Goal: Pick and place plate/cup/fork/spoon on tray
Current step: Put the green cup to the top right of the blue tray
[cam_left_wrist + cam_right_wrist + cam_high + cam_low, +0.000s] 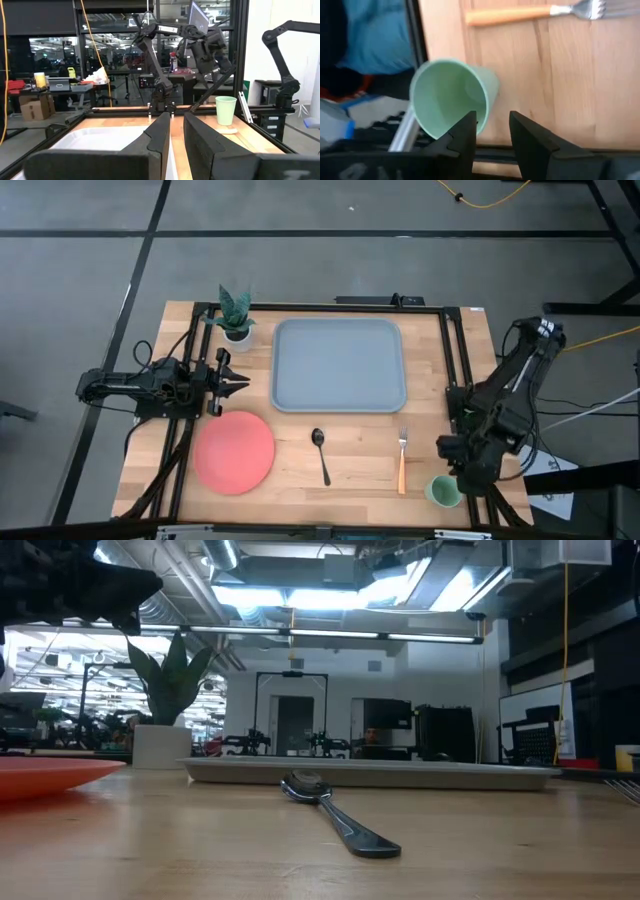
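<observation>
I have the right gripper hanging over the cup at the bench's near right corner, fingers narrowly parted beside its rim for a grab, while the left gripper waits, narrowly parted, by the tray's left edge.

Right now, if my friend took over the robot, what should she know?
Right gripper: open, just above the cup at the table's front right corner, not gripping yet.
Left gripper: open, waiting between the tray and the plate, holding nothing.
The spoon and fork lie on the wood in front of the tray.
Done: nothing, the tray holds nothing.
Left: move plate, cup, fork and spoon onto the tray.
</observation>
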{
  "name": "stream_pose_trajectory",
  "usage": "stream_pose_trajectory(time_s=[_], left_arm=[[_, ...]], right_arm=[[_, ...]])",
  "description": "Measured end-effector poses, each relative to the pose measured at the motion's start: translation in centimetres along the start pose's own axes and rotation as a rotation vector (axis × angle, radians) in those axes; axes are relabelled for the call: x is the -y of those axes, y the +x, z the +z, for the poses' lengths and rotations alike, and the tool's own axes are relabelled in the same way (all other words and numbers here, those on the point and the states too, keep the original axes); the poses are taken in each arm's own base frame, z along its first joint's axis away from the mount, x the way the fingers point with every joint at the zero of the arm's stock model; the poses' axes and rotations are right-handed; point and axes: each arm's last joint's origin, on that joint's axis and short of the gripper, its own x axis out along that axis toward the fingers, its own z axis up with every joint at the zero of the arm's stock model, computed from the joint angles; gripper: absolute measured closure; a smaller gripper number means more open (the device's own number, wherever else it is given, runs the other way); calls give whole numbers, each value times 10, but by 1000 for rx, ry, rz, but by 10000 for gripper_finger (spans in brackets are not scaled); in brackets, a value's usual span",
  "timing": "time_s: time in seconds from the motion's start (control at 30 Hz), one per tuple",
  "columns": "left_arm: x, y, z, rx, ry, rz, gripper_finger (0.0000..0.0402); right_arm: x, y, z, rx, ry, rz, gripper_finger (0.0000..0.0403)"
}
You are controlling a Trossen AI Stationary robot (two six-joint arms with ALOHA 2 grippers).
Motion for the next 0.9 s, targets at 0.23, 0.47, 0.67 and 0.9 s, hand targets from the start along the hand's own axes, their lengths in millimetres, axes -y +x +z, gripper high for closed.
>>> stream_pose_trajectory(time_s=[0.23,0.47,0.67,0.9], left_arm=[[0,0,0,0,0,0,353],[0,0,0,0,0,0,353],[0,0,0,-3,0,0,353],[0,0,0,-4,0,0,353]], right_arm=[[-8,23,-2,-66,-18,-83,281],[-9,25,-2,-64,-3,-82,281],[-11,34,-1,-65,49,-117,281],[-17,55,1,-87,55,-166,281]])
